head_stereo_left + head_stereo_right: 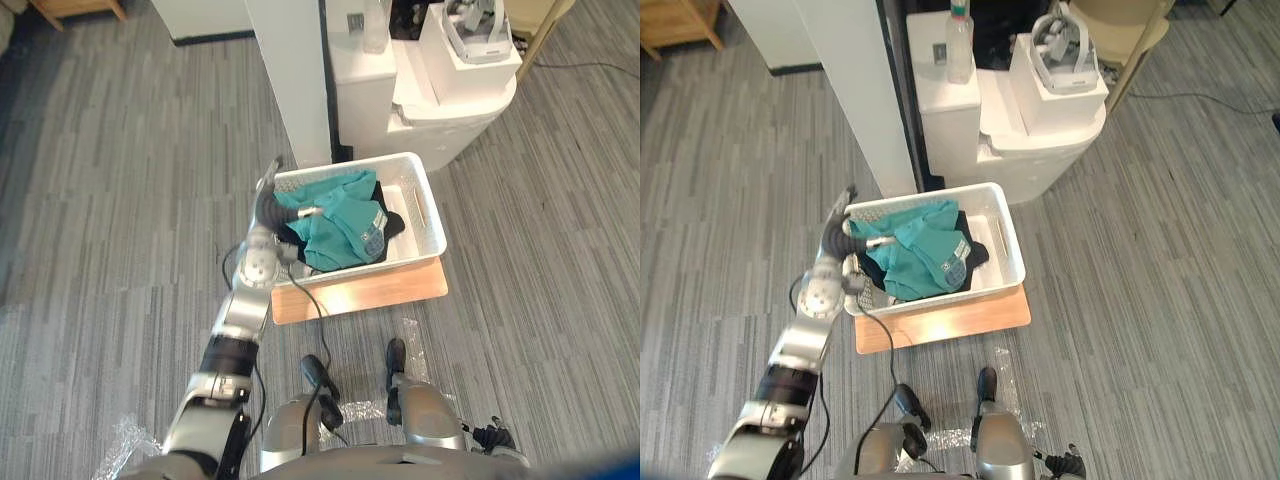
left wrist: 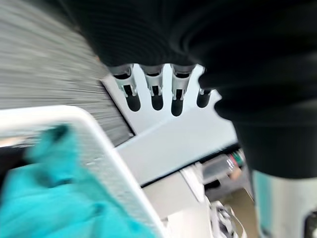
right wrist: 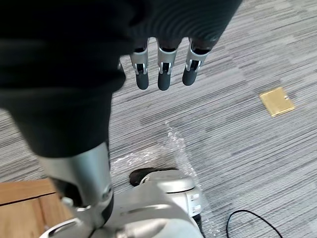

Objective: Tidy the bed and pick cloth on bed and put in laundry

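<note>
A teal cloth point(image 1: 340, 225) is lying bunched inside a white laundry basket point(image 1: 400, 262), heaped toward the basket's 9 o'clock side. A dark cloth point(image 1: 392, 222) is showing beneath it toward 3 o'clock. The basket is sitting on a wooden nightstand point(image 1: 370, 292) on grey striped carpet, with a white cabinet point(image 1: 440, 110) standing just beyond it at 12 o'clock.

The left hand point(image 1: 268, 200) is hovering at the basket's 9 o'clock rim, right beside the teal heap. In the left wrist view its fingers point(image 2: 156, 87) are hanging straight and released, gripping nothing, with the cloth lying below them. Whether any fingertip is brushing the fabric cannot be told.

The right hand point(image 3: 164, 74) is hanging over bare carpet, fingers straight and carrying nothing.

The cloth seems to be delivered, so the main risk is likely in the withdrawal. A dark fingertip could be snagging a raised fold, and a lifting arm would then be dragging the teal cloth back over the rim onto the floor. The wrist is also close to the rim, so a sideways swing could be nudging the light basket off its nightstand.
</note>
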Robot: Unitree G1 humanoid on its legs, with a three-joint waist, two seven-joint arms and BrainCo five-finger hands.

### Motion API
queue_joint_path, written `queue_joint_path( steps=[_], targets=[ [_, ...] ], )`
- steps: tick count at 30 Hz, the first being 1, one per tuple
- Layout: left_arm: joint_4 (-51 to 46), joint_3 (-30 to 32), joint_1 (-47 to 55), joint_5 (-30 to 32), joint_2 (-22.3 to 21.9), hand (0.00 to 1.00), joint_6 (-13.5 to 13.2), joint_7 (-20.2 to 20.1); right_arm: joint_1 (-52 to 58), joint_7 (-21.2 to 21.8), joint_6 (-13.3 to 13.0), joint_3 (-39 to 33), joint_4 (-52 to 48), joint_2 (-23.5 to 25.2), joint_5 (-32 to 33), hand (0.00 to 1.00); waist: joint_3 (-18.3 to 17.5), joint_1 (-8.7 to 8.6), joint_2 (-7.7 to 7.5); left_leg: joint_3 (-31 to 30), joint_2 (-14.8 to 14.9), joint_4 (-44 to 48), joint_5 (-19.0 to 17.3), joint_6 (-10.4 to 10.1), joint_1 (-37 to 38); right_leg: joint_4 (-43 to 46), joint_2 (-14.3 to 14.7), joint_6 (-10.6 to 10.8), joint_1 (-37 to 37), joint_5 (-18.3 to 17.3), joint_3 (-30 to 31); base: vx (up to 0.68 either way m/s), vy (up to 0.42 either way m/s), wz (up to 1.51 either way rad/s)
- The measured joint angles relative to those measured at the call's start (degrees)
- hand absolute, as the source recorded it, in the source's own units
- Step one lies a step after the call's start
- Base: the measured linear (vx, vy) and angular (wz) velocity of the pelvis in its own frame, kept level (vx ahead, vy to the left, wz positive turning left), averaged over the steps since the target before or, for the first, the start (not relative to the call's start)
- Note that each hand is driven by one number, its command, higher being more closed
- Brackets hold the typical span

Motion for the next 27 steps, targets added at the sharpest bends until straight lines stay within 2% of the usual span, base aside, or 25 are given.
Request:
queue_joint_path(
  steps=[4, 8, 10, 14, 19, 22, 25, 27],
  targets=[
    [0.0, 4.2, 7.3, -5.3, 0.0, 0.0, -2.1, 0.1, -0.5, 0.0, 0.5, 0.0, 1.4, -0.2, -0.8, 0.0, -3.3, 0.38, -0.15, -1.9, -0.2, -2.7, 1.7, -0.1, 0.8, 0.4, 0.3, -0.2, 0.8, -1.1, -1.8, -0.02, -0.019, 0.22],
    [1.2, 7.2, 13.3, -8.2, -0.3, 0.0, -2.4, 0.0, -0.6, -0.1, 0.6, 0.0, 1.9, 0.0, -0.9, 0.0, -5.6, 0.94, -0.77, -2.9, -0.2, -2.7, 1.6, -0.4, 1.5, 0.2, 0.2, -0.2, 2.1, -1.5, -3.0, -0.02, 0.009, 0.17],
    [6.4, 10.6, 15.3, -11.4, -0.9, 0.0, -2.7, -0.1, -0.7, 0.0, 0.7, 0.1, 1.9, 0.2, -0.9, 0.0, -6.7, 1.86, -1.12, -2.9, -0.2, -2.8, 1.6, -0.3, 2.2, -0.1, 0.2, -0.2, 3.0, -1.5, -3.1, 0.0, 0.0, 0.0],
    [15.6, 15.4, 18.8, -17.0, -2.6, 0.0, -2.6, -0.4, -0.7, -0.4, 1.1, 0.2, 1.8, 0.6, -0.9, 0.0, -8.3, 1.96, -1.56, -3.2, -0.4, -2.8, 1.1, -0.5, 3.4, -0.8, 0.1, 0.0, 4.8, -1.6, -3.7, 0.02, 0.017, 0.07],
    [33.3, 22.2, 20.3, -16.6, -6.6, 0.0, -1.3, -0.4, -1.1, -1.5, 1.7, 0.0, 1.9, 1.0, -3.1, 0.0, -10.2, 3.46, -1.68, -3.0, -0.7, -2.8, -0.1, -0.8, 4.7, -1.4, -0.3, 0.5, 6.3, -2.0, -4.0, 0.02, 0.021, -0.01],
    [40.9, 23.8, 21.1, -15.6, -7.7, 0.0, -0.5, -0.5, -1.5, -1.9, 1.7, 0.0, 2.8, 0.9, -3.1, 0.0, -10.5, 3.53, -1.88, -3.0, -0.9, -2.8, -0.5, -0.9, 5.4, -1.8, -0.4, 0.6, 7.2, -2.1, -4.0, 0.04, 0.022, 0.0],
    [43.5, 24.1, 21.8, -15.4, -7.7, 0.0, 0.4, -0.6, -2.4, -2.2, 1.7, 0.3, 4.6, 0.7, -3.1, 0.0, -10.8, 3.54, -2.27, -3.1, -1.0, -2.8, -0.5, -0.9, 5.4, -2.1, -0.3, 0.6, 7.3, -2.1, -3.9, 0.05, 0.013, 0.01],
    [44.2, 24.1, 22.1, -12.7, -7.5, 0.0, 0.5, -0.8, -2.8, -2.2, 1.7, 0.8, 5.2, 0.3, -3.1, 0.0, -10.9, 3.58, -2.15, -3.2, -1.0, -2.8, -0.4, -0.7, 5.6, -2.2, -0.3, 0.7, 7.5, -2.2, -3.6, 0.05, 0.006, -0.04]
  ],
)
